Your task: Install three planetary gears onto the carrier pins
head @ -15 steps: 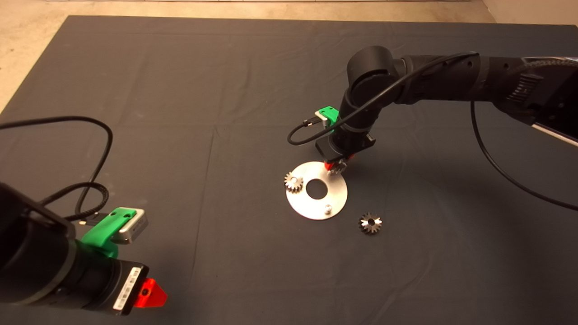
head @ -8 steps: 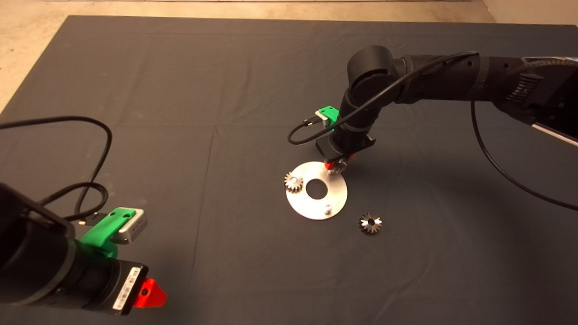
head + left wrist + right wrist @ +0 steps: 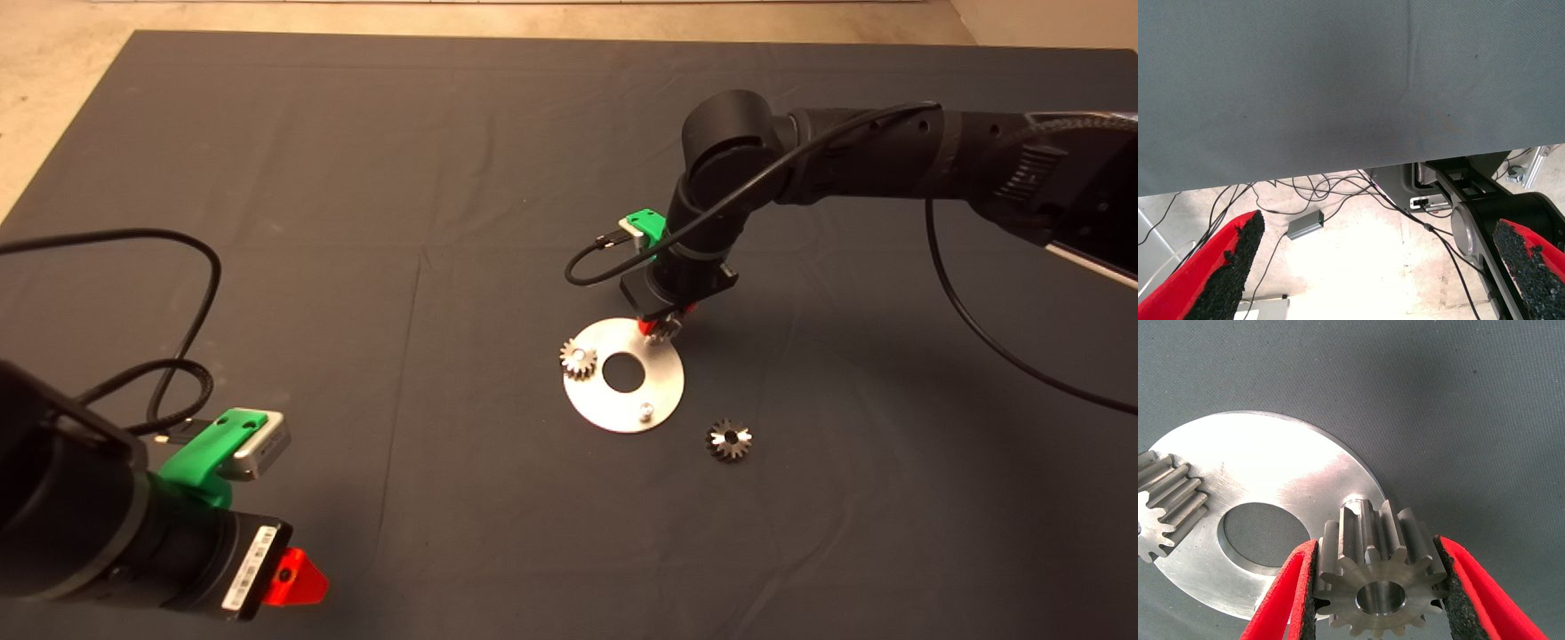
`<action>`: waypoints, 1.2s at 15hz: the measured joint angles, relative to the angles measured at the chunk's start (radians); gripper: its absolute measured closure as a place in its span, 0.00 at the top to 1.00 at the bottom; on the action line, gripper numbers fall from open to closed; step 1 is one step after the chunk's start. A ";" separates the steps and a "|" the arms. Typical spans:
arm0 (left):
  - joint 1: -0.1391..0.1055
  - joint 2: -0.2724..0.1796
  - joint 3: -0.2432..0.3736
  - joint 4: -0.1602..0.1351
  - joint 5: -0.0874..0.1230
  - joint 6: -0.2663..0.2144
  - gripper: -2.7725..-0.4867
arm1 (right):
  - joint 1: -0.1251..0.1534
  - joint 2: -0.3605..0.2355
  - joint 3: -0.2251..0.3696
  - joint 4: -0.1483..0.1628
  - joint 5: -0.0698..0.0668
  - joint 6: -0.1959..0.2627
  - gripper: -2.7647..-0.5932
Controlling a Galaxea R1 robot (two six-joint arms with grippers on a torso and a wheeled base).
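My right gripper [image 3: 662, 327] [image 3: 1377, 587] is shut on a planetary gear [image 3: 1377, 577] and holds it low over the far edge of the silver carrier disc [image 3: 662, 378] [image 3: 1271, 470]. The top of a carrier pin [image 3: 1355, 501] shows just beyond the held gear, outside its centre hole. A second gear [image 3: 578, 359] [image 3: 1168, 503] sits on the disc's left pin. The near pin [image 3: 646, 411] is bare. A third gear [image 3: 729, 439] lies flat on the mat to the right of the disc. My left gripper [image 3: 293, 576] [image 3: 1378, 267] waits open at the lower left.
The dark mat [image 3: 356, 222] covers the table. Black cables [image 3: 178, 293] loop on it near the left arm. In the left wrist view, the mat's edge gives way to floor with cables and a small grey box [image 3: 1305, 225].
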 joint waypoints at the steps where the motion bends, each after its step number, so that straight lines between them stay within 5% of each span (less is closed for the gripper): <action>1: 0.000 0.000 0.000 0.000 0.000 0.000 0.87 | 0.000 0.000 0.000 0.000 0.000 0.000 0.22; 18: 0.000 0.000 0.000 0.000 0.000 0.000 0.87 | 0.000 0.027 0.001 0.000 0.000 0.001 0.22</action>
